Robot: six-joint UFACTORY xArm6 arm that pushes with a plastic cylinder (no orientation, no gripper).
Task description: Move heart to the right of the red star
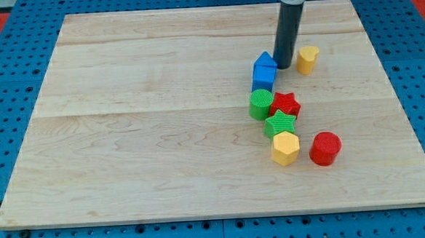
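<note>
The yellow heart (308, 58) lies near the view's top right of the wooden board (162, 136). The red star (287, 103) lies below it and a little to the left, in a cluster of blocks. My tip (283, 66) rests on the board just left of the heart, with a small gap between them. The tip is right beside the right edge of a blue block (265, 72). The rod rises from the tip to the view's top edge.
A green cylinder (260, 104) touches the red star's left side. A green star (279, 123) sits just below the red star, with a yellow hexagon (285, 148) below that. A red cylinder (325, 148) lies right of the hexagon.
</note>
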